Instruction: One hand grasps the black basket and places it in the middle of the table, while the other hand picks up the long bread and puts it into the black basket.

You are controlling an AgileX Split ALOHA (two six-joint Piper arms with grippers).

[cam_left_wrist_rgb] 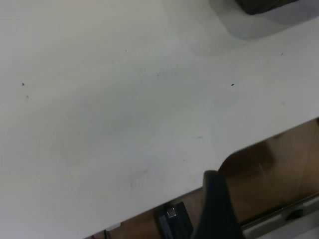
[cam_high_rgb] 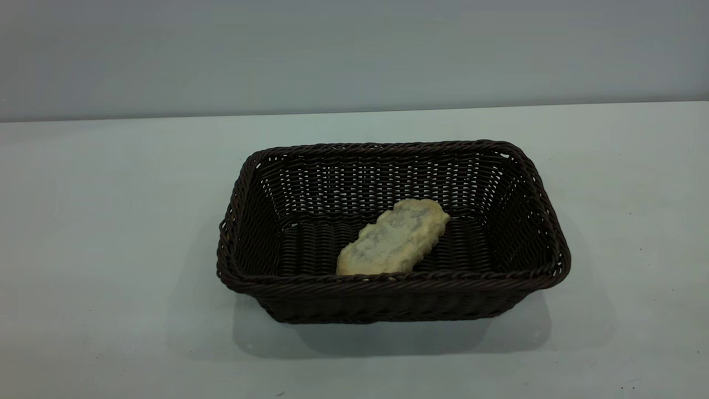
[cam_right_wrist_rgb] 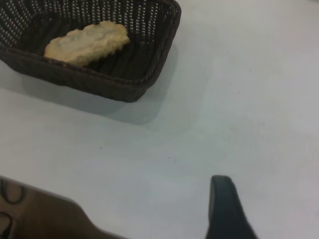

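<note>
The black basket (cam_high_rgb: 515, 172) stands in the middle of the table (cam_high_rgb: 111, 221). The long bread (cam_high_rgb: 394, 238) lies inside it on the basket floor, pale mottled underside up, slanting toward the front wall. The right wrist view shows the basket (cam_right_wrist_rgb: 149, 74) with the bread (cam_right_wrist_rgb: 87, 42) in it, well away from my right gripper (cam_right_wrist_rgb: 224, 209), which hangs over bare table. My left gripper (cam_left_wrist_rgb: 215, 204) is at the table's edge, far from the basket, of which only a corner (cam_left_wrist_rgb: 264, 6) shows. Neither gripper appears in the exterior view, and neither holds anything that shows.
The table's front edge runs through the left wrist view (cam_left_wrist_rgb: 259, 142), with brown floor and a dark fitting (cam_left_wrist_rgb: 172, 221) below it. The table's edge also shows in the right wrist view (cam_right_wrist_rgb: 60, 199). A grey wall (cam_high_rgb: 354, 50) stands behind the table.
</note>
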